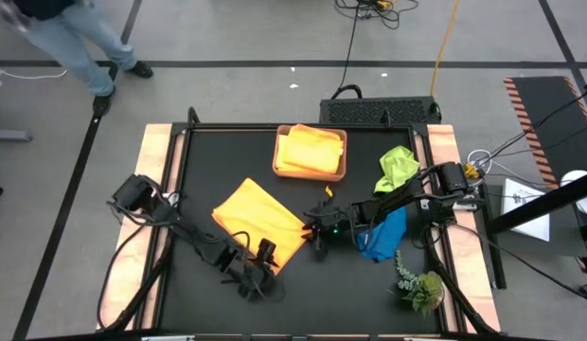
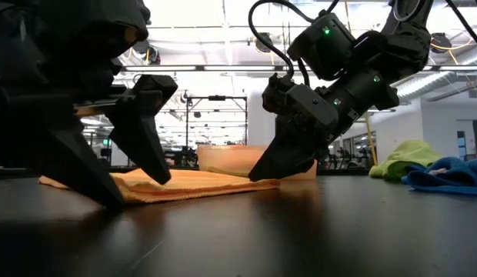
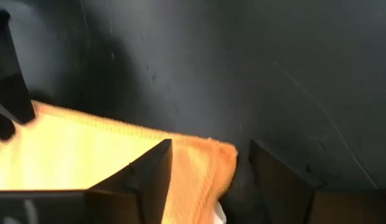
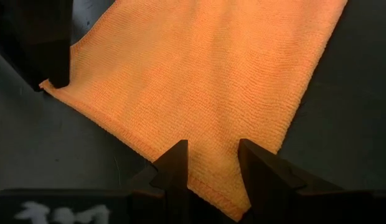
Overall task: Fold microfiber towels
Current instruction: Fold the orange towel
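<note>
Left gripper (image 2: 123,181) sits closest to the low cam, fingers apart, straddling the near corner of the orange towel (image 1: 258,223); one finger on the cloth, the other on bare table (image 1: 208,161) just beside it. No pinch visible there. Towel lies flat mid-table, already doubled by the look of it.

Right gripper (image 1: 317,232) is at the towel's next corner along the same short edge, tips down on the mat. Wrist view shows its fingers (image 4: 174,165) bracketing the hem w/ a narrow gap; can't tell if cloth is actually clamped.

Farther out from right gripper: tray (image 1: 341,169) w/ a folded yellow-orange towel (image 1: 311,150), then green towel (image 1: 398,166) & blue towel (image 1: 383,235) close by the right arm.

Judgement: fold step in hand. To do it well, both sides should grip the same edge evenly, lift low, carry over together, line up hems before letting go. Risk: one corner slipping → skewed fold.
</note>
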Controlling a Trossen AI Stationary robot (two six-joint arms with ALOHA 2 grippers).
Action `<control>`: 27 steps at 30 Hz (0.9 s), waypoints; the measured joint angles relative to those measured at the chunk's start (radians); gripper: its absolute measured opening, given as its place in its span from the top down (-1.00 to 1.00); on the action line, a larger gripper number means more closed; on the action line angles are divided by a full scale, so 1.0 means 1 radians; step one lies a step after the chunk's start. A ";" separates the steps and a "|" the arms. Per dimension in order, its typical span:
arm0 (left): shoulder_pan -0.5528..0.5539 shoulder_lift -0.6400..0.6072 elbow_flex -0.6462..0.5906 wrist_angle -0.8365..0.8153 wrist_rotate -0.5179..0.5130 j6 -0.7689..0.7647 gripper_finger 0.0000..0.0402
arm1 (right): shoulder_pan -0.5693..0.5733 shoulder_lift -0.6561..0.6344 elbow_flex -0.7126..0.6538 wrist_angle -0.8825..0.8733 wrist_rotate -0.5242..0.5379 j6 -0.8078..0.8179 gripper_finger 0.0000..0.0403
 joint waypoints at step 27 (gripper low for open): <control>-0.023 -0.127 -0.010 -0.052 -0.081 -0.063 0.98 | -0.001 -0.165 -0.001 -0.095 -0.033 -0.214 0.26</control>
